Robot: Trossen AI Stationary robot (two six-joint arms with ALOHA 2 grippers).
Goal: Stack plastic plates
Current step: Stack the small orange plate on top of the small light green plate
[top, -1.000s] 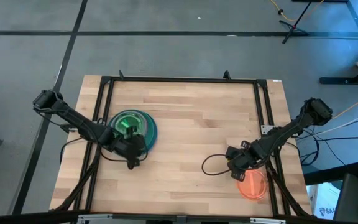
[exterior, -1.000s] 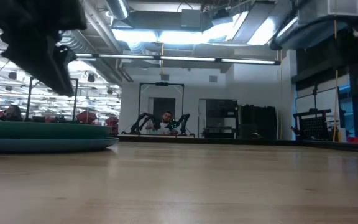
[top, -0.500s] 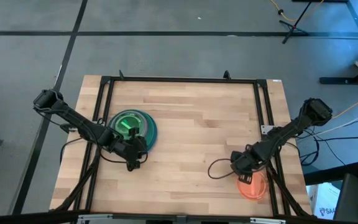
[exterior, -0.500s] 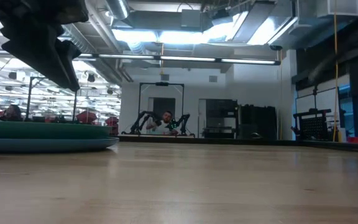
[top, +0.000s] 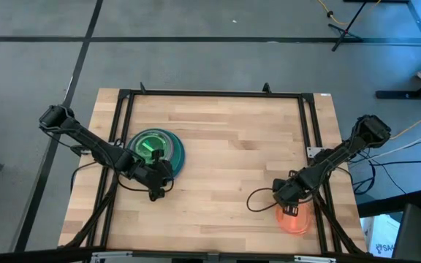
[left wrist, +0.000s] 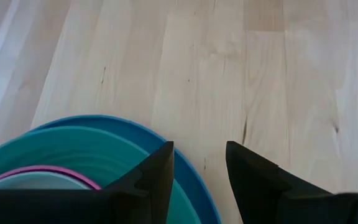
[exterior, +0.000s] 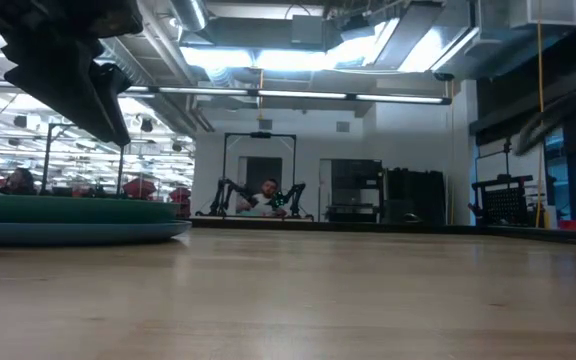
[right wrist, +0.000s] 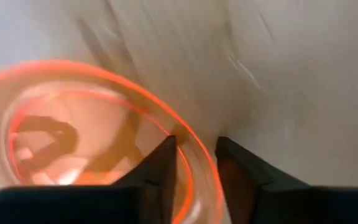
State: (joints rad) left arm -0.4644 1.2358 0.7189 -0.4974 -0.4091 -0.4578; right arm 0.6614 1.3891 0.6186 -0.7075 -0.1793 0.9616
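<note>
A stack of plates [top: 154,148] sits on the table's left half, green on top, with teal and blue rims below. In the left wrist view I see its blue [left wrist: 104,121], teal [left wrist: 73,149] and magenta [left wrist: 42,171] rims. My left gripper [top: 156,188] hovers open at the stack's near edge [left wrist: 199,162], touching nothing. A translucent orange plate [top: 296,220] lies flat near the near right corner. My right gripper [top: 289,210] is closing at the orange plate's far rim. Other plates are out of view. My right gripper [right wrist: 194,142] points down with its fingers on either side of the orange plate's rim [right wrist: 188,149], one inside the plate and one outside. The view is blurred, and I cannot tell whether a finger touches the rim. The plate lies flat on the table.
A black metal frame [top: 309,124] borders the wooden tabletop. A dark cable loop [top: 258,199] lies just left of my right gripper. Bare wood [top: 232,146] spreads across the table's middle. In the low view the stack [exterior: 68,220] shows at the left, and a person [exterior: 266,190] sits far off.
My right gripper has moved toward the table's near edge and down, from beside the orange plate to its far rim. The cable loop followed it. The orange plate and the stack have stayed in place.
</note>
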